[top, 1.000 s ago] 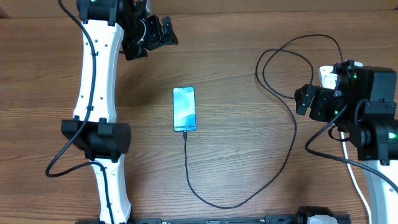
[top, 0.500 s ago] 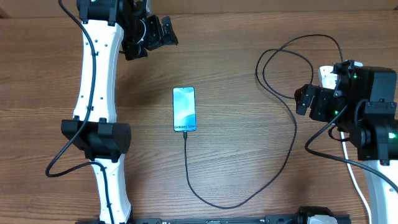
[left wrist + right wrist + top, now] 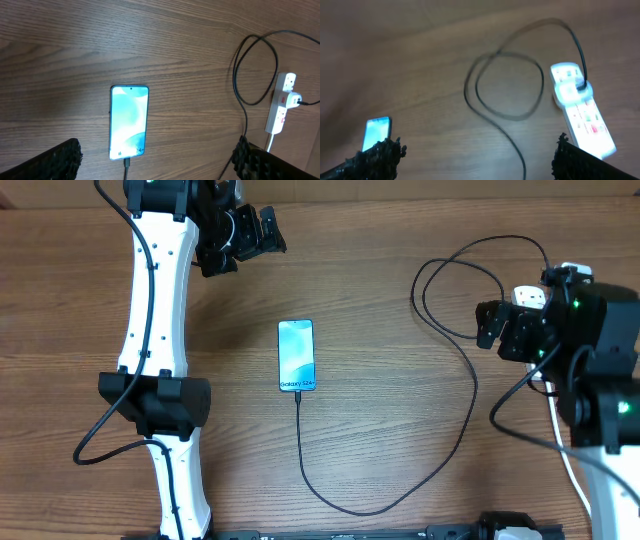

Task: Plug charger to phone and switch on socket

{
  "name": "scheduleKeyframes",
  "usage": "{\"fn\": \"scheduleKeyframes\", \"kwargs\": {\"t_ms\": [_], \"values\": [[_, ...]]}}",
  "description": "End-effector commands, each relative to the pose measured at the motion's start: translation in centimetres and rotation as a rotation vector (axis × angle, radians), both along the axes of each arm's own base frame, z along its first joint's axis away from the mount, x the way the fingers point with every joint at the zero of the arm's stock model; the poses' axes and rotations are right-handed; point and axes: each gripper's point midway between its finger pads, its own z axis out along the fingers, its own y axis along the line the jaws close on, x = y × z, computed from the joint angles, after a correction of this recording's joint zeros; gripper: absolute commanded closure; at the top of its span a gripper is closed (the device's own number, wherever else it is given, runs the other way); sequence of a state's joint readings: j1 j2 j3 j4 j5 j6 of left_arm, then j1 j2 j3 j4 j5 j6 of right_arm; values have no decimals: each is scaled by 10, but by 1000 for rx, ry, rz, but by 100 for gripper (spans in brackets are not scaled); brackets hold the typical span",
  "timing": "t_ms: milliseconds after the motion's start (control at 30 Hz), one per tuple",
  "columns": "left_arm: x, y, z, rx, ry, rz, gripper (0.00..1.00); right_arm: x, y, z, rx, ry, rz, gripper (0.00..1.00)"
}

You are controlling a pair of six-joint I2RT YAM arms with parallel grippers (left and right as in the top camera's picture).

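Two pairs of fingers spread wide, holding nothing: left gripper (image 3: 245, 245) over the far-left of the wooden table (image 3: 380, 240), right gripper (image 3: 497, 332) just beside the white power strip (image 3: 281, 102). Galaxy S24 phone (image 3: 297, 356) flat mid-table, screen lit. Black charger cable (image 3: 470, 410) at its near edge, seemingly seated; far end plugged into the strip.

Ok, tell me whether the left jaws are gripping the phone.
No, the phone lies flat on the wooden table, well apart from the left gripper, whose jaws stand open and empty.
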State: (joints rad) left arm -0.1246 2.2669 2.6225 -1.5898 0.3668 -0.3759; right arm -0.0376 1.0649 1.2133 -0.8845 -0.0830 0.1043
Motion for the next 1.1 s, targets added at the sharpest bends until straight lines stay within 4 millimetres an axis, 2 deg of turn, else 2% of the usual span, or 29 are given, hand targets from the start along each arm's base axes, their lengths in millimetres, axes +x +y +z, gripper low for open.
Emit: {"fn": "scheduleKeyframes", "kwargs": {"t_ms": [0,167,600,800,1067], "values": [[-1,-5,7,-16,-12,0,0,-11,10,9,21,-114,42,0],[-1,-5,7,-16,-12,0,0,-22,17,5,15,-268,71,0],[-1,-5,7,-16,-12,0,0,-63,19,-32,3,-543,79,0],[-1,-5,7,-16,-12,0,0,-70,19,-48,1,-605,79,0],[-1,-5,7,-16,-12,0,0,-75,19,-59,-4,-690,79,0]]}}
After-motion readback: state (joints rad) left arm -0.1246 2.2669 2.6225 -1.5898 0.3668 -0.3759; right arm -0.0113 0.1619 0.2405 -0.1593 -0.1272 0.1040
